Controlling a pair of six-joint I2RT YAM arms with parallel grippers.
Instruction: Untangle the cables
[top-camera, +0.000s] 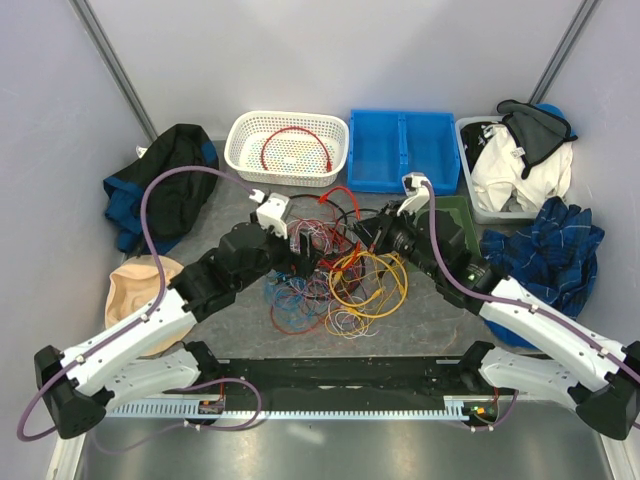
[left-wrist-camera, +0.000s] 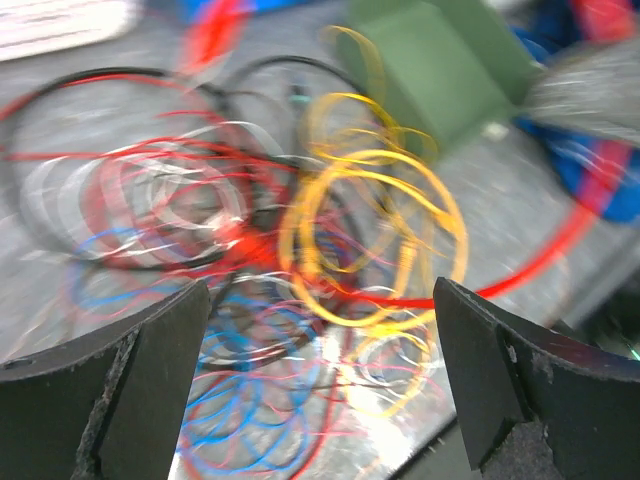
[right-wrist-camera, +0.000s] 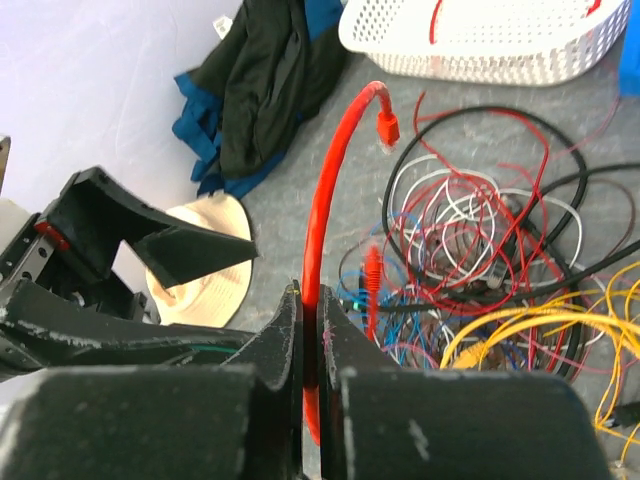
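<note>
The right gripper (right-wrist-camera: 308, 295) is clamped tight on a red cable (right-wrist-camera: 322, 210), its jaws closed on the strand with almost no gap. From the pinch the cable rises in a stiff arc and ends in a small red plug (right-wrist-camera: 388, 127) hanging free above the heap. The left gripper (left-wrist-camera: 322, 300) hovers well above the pile with its fingers (left-wrist-camera: 150, 370) spread wide and nothing between them; its wrist view is blurred, so fine detail there is lost. Both grippers meet over the cables (top-camera: 335, 275), which lie as one knot in the middle of the desk (top-camera: 430, 322), somewhat nearer the near edge than the far one. The step in hand looks like drawing one red strand out of the tangle. The next move probably calls for lifting it up and away while the open left gripper pins or parts the loops that cling to it, since a plain pull may drag the whole heap along. The tangle is a dense mat of thin springy wires: red, white, blue and black coils to the left, and a looser bunch of yellow-orange loops (top-camera: 372, 280) to the right. At the far edge, a white basket (top-camera: 240, 150) holds another red wire (top-camera: 295, 133).
</note>
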